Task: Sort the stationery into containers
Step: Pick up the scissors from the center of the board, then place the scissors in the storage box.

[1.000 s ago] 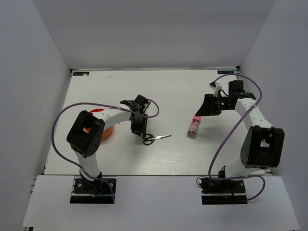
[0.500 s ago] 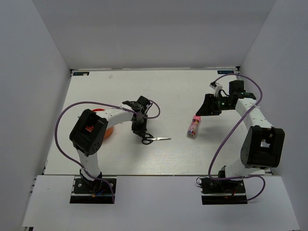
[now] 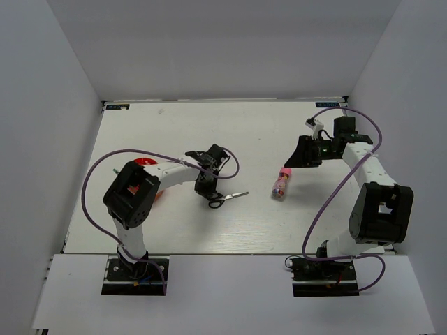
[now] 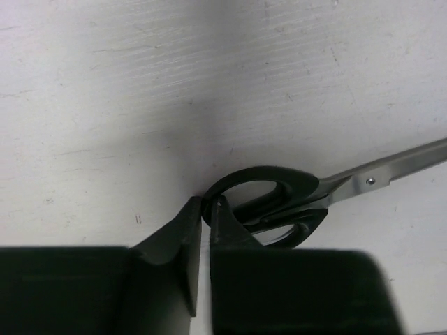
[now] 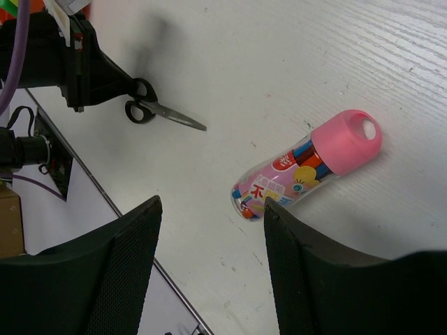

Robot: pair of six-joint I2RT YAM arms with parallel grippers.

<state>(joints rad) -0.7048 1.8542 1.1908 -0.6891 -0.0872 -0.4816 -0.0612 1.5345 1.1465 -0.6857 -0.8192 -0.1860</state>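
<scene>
The black-handled scissors point(image 3: 228, 198) point(image 4: 279, 202) lie flat near the table's middle, blades pointing right. My left gripper point(image 3: 209, 192) point(image 4: 206, 202) is down at their handles, its fingers nearly together and pinching the rim of one handle loop. A pink-capped clear tube point(image 3: 281, 184) point(image 5: 307, 164) of coloured pens lies on its side further right. My right gripper point(image 3: 293, 163) point(image 5: 209, 202) hovers open above and just behind the tube, holding nothing. The orange-red container point(image 3: 144, 162) sits at the left, mostly hidden under my left arm.
White walls close in the table at the back and on both sides. Purple cables loop off both arms. The right wrist view also shows the scissors point(image 5: 157, 112) and the table's near edge point(image 5: 105, 202).
My left gripper has slid right and closed onto the scissors' handle loop. The scissors have turned slightly, blade tip swinging up. The right arm has not moved.
</scene>
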